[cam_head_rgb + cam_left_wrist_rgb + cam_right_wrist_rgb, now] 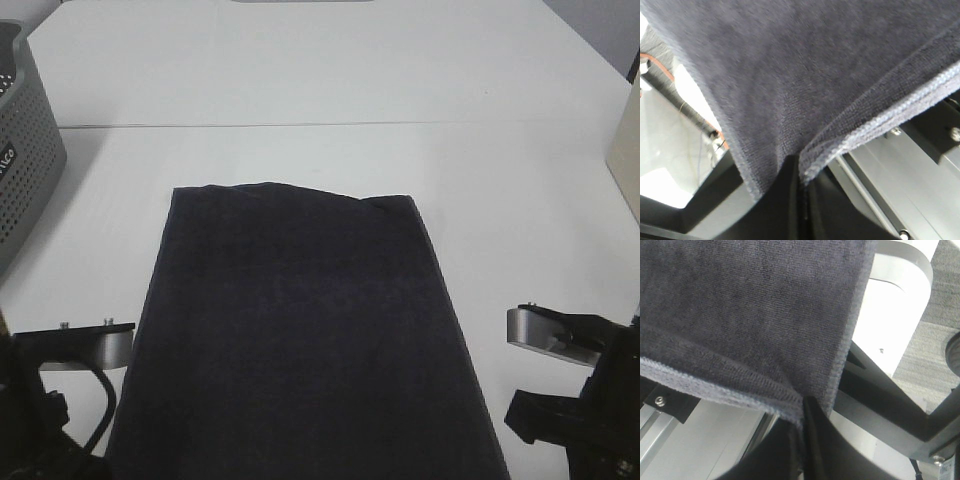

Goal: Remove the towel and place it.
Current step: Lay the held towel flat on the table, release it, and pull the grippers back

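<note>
Pinching the towel (300,330) with both hands, I have my left gripper (801,172) clamped tight on one near corner and my right gripper (804,410) clamped tight on the other. In the left wrist view the dark fingers (775,200) meet with the hemmed edge squeezed between them, and the cloth there shows as stacked layers with a pale stitched border. In the right wrist view the fingers (827,440) likewise press together on the hem, with the fuzzy pile spreading away from the pinch.

From the high camera the towel lies spread on the white table (330,80), a long dark navy-black rectangle running from the middle of the tabletop toward me and out of the lower edge of the view. Its far edge sits a little uneven, with a small rumple at the far right corner. Parts of my left arm (70,350) and right arm (570,345) show just beside the long sides of the cloth; my fingertips themselves lie outside that view. A grey perforated basket (25,150) stands at the far left of the table, well apart from the towel.
</note>
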### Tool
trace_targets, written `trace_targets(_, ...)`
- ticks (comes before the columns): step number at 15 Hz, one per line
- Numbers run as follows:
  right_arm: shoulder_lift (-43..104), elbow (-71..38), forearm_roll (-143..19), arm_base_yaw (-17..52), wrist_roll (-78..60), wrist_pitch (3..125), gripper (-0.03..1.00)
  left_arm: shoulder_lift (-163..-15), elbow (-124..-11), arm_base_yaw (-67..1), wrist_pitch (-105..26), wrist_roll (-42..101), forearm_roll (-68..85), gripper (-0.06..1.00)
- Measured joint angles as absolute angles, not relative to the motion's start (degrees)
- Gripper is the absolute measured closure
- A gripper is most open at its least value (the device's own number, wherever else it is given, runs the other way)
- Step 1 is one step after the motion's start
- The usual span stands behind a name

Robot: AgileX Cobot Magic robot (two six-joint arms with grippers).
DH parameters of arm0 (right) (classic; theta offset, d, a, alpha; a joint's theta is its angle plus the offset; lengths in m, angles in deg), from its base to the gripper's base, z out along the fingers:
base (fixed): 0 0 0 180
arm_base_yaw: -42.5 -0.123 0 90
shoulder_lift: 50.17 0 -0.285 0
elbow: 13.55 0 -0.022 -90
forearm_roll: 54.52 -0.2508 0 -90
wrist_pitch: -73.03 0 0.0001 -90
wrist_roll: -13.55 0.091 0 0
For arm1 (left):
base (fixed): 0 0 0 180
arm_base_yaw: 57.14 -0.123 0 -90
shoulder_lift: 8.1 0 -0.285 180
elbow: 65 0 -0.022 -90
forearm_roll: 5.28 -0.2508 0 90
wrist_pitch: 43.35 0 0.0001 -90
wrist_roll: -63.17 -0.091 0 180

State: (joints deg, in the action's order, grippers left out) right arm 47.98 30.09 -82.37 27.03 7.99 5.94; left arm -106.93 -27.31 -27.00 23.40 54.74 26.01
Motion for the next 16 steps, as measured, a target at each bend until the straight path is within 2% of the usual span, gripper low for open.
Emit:
trace_targets(7,58.3,27.9,-81.7,27.3,5.2,9.4,0.93,-123.4,-35.0,-27.0,24.7,50.6,23.8,0.94)
trace_targets(11,58.3,27.8,-82.0,27.3,5.2,9.6,0.86,-124.2,-36.0,-27.1,25.0,50.8,22.5,0.89)
trace_targets(14,58.3,27.8,-83.6,27.3,4.7,9.4,0.75,-124.2,-36.0,-27.1,25.5,51.0,25.1,0.81)
trace_targets(16,58.3,27.8,-85.9,27.3,3.7,9.5,0.59,-124.2,-36.0,-24.9,25.5,51.0,26.5,0.70)
